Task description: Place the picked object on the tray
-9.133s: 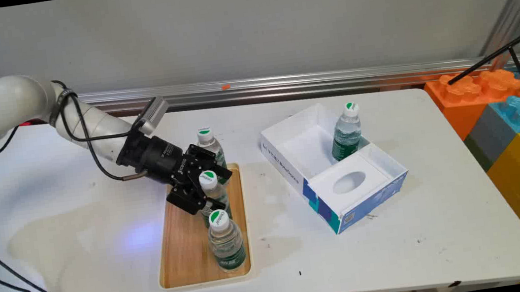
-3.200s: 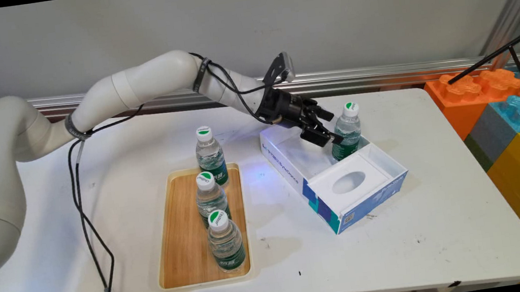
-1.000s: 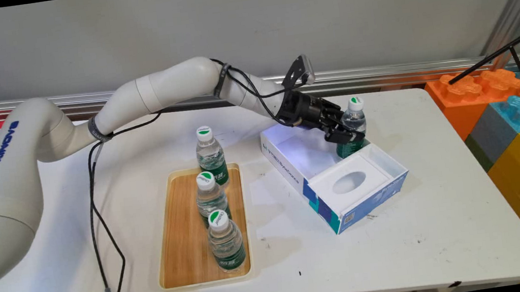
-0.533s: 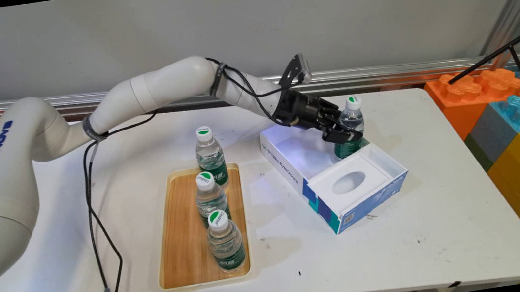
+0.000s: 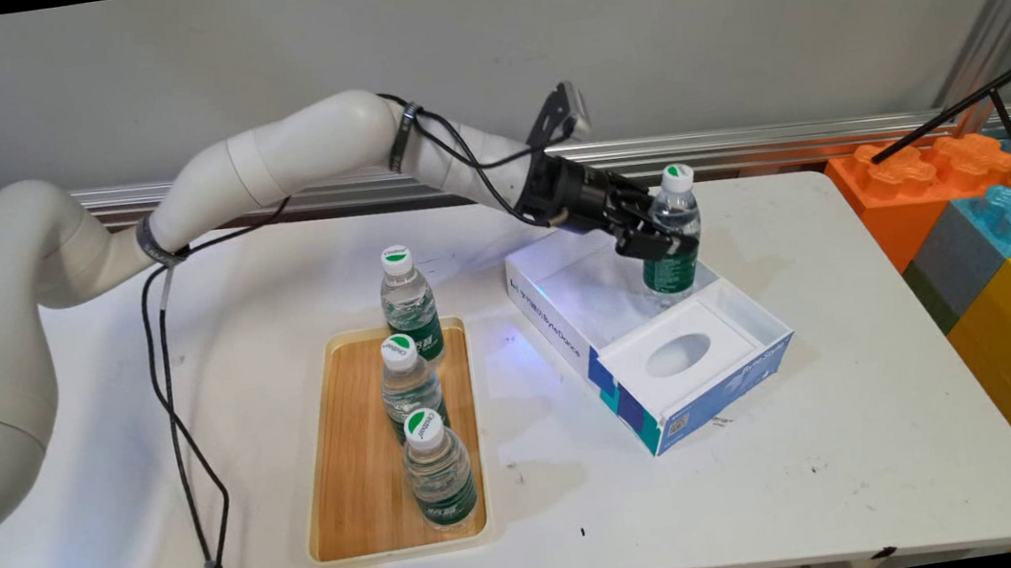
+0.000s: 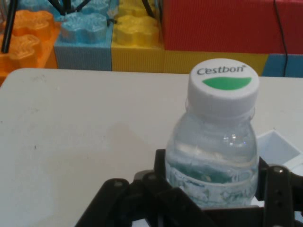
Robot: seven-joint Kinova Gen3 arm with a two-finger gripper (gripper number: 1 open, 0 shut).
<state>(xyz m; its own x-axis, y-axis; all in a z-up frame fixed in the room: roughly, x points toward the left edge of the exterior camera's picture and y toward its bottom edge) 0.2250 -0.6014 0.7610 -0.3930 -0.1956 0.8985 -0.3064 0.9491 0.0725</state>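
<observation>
Pinching a water bottle (image 5: 673, 234) over the open white box (image 5: 561, 263), the claw (image 5: 660, 244); three bottles (image 5: 417, 386) on the wooden tray (image 5: 367, 494).

end effector (image 6: 213, 189) apparently gripping bottle (image 6: 215, 142) — upright

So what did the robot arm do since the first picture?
The gripper left the tray's middle bottle, swung across to the box, closed on the bottle standing in it and lifted it a little. The tray and its three bottles stayed put, as did the box.
</observation>
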